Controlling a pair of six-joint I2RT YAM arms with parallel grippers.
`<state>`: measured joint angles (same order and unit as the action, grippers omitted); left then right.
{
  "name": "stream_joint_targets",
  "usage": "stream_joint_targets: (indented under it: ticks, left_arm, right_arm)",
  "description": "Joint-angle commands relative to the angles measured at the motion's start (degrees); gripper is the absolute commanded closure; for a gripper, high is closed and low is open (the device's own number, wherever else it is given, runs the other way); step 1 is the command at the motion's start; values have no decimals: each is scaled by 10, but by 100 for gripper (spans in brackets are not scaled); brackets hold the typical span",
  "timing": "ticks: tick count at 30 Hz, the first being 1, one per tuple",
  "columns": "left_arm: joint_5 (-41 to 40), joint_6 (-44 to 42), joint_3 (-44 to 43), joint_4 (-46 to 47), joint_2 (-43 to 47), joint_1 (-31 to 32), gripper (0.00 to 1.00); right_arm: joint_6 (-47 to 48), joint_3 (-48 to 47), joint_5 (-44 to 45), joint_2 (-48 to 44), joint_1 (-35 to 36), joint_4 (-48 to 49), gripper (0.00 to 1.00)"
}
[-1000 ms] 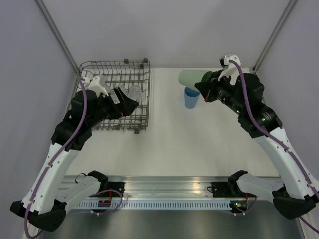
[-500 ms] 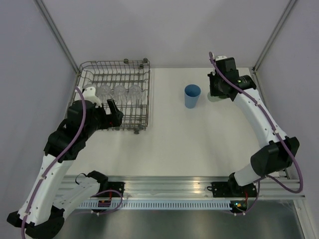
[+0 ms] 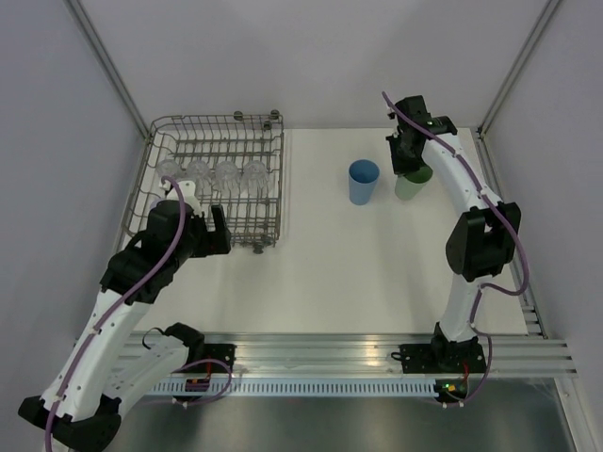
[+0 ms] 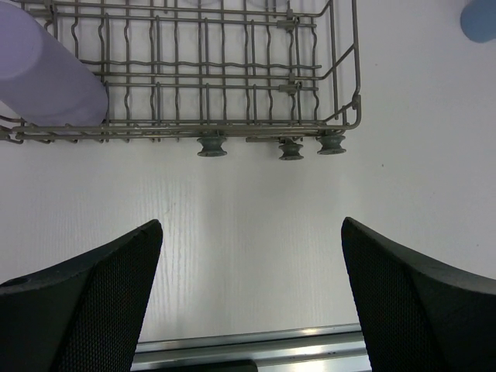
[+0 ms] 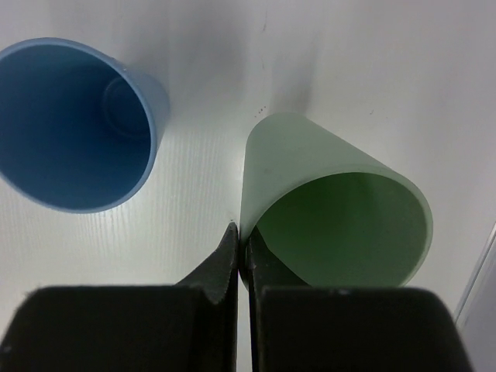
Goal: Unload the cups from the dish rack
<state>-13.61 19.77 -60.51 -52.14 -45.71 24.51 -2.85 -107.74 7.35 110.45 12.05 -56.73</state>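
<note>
The grey wire dish rack (image 3: 273, 188) stands at the back left and holds several clear cups (image 3: 226, 173) in a row. A lilac-purple cup (image 4: 43, 70) sits in the rack's near left corner in the left wrist view. The blue cup (image 3: 363, 182) stands upright on the table. My right gripper (image 5: 242, 248) is shut on the rim of the green cup (image 5: 310, 163), which is upright just right of the blue cup (image 5: 74, 124). The green cup also shows in the top view (image 3: 413, 184). My left gripper (image 4: 252, 232) is open and empty over the table, just in front of the rack (image 4: 341, 116).
The rack's dark feet (image 4: 211, 146) rest on the white table. A metal rail (image 3: 311, 353) runs along the near edge. Grey walls and slanted frame posts (image 3: 513, 66) close in the back corners.
My right arm swung the green cup from tilted in the air to upright beside the blue cup. My left arm came down and back from above the rack toward the near edge.
</note>
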Motion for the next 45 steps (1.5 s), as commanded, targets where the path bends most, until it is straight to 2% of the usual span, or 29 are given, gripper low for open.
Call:
stream_joint_targets:
  ticks: [1,4,14,20,25,28,32,34,35,41,45]
  left_arm:
    - [-20,-24,1,14,12,0,0]
    - [-18,-24,4,15,12,0,0]
    - [-18,-25,8,20,8,0,0]
    - [-19,-25,9,20,9,1,0]
    - [-19,-26,10,22,10,0,0]
    - [-19,-26,10,20,12,0,0]
    - [-19,-26,12,20,12,0,0]
    - [-19,-26,12,20,15,0,0]
    - [-19,-26,12,20,16,0,0]
    - [-24,-25,13,19,15,0,0]
    - [-48,-13,2,9,-6,-1,0]
  right_arm:
    - [14,-44,-3,23,-5,-22,100]
    - [18,-64,-32,52,-12,-28,100]
    - [21,-98,-41,114,-18,-39,99]
    - [21,-100,-36,117,-17,-41,85]
    - [19,-105,-35,104,-17,-43,83]
    - [18,-104,-26,93,-18,-41,78]
    - [20,-97,-35,85,-18,-35,66]
    - [20,-100,-39,85,-18,-36,66]
    - [20,-102,-41,83,-18,-36,59]
    - [19,-109,-41,50,-19,-33,59]
    - [14,-105,-35,-11,-19,-30,57]
